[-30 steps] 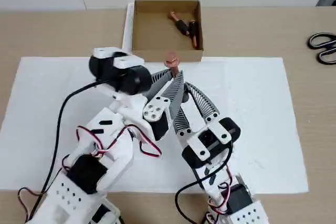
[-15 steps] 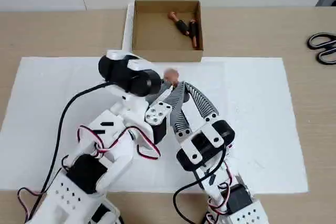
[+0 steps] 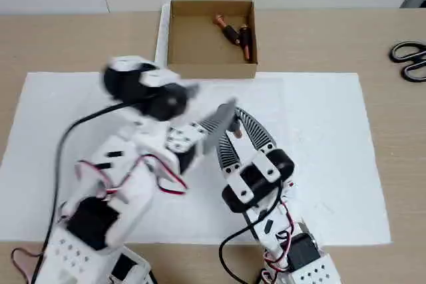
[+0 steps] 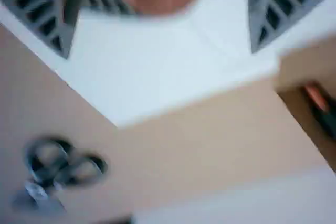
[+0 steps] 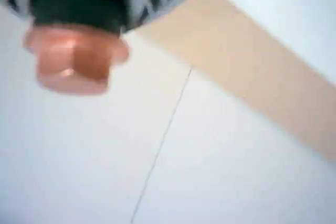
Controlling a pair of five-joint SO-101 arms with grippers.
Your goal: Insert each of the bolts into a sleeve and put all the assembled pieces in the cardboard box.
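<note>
One assembled piece (image 5: 73, 59), a dark sleeve with a copper bolt head poking out, sits clamped in the right pincer (image 3: 234, 128), over the white sheet (image 3: 319, 164) at the middle of the counter (image 3: 66, 38). Just beside it the left pincer (image 4: 160, 45) stands wide and holds nothing; a copper head shows between its fingers, apart from both. The step looks like carrying this piece to the box. The empty pincer is best drawn well aside first, so the loaded arm has a free path. The piece should ride high enough to pass the near wall of the cardboard box (image 3: 174, 38). Release is best over the box's bare floor, away from the two finished pieces (image 3: 234, 31) at its far right corner. Scissors (image 3: 409, 58) lie well off and pose no concern.
</note>
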